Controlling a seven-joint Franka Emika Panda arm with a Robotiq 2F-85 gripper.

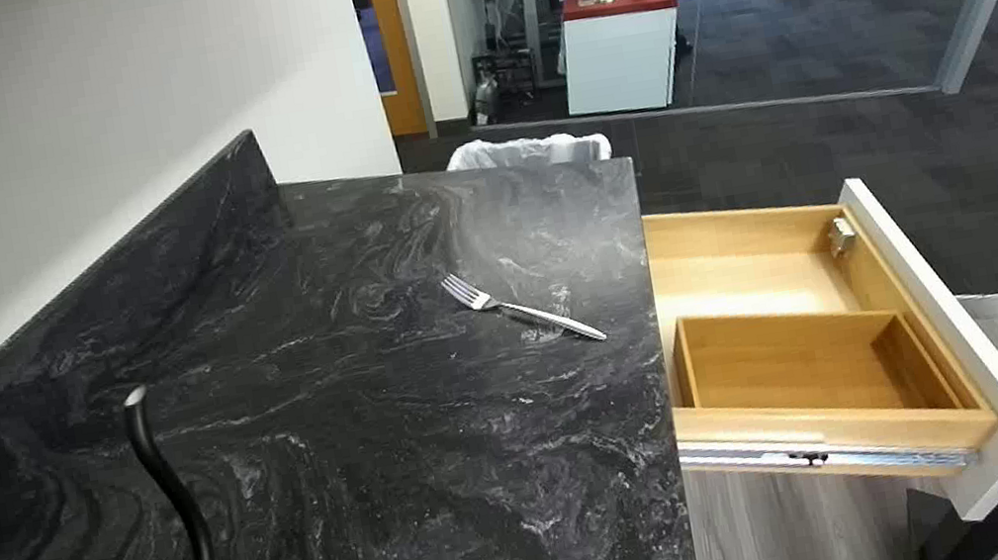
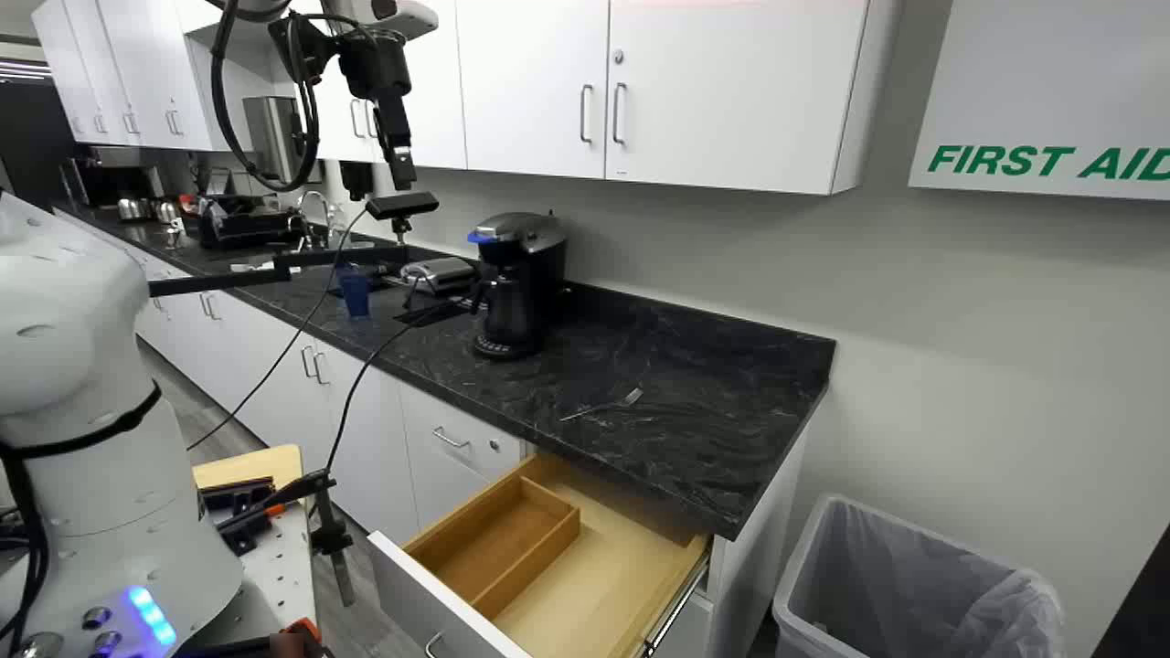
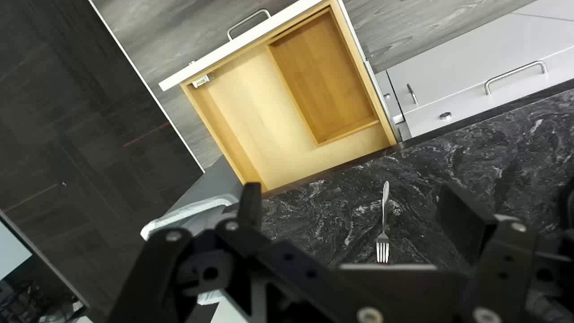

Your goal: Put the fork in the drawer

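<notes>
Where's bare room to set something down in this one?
Bare: the counter between fork and wall, and the drawer, inside and beside its wooden box. Crowded: around the coffee maker, with a silver appliance and blue cup nearby.

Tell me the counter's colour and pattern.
The counter is black with pale grey, swirling veins; it shows best in an exterior view.

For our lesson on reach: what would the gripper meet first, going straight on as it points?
Likely the fork or the countertop around it, ahead of the open gripper in the wrist view; depth is unclear.
</notes>
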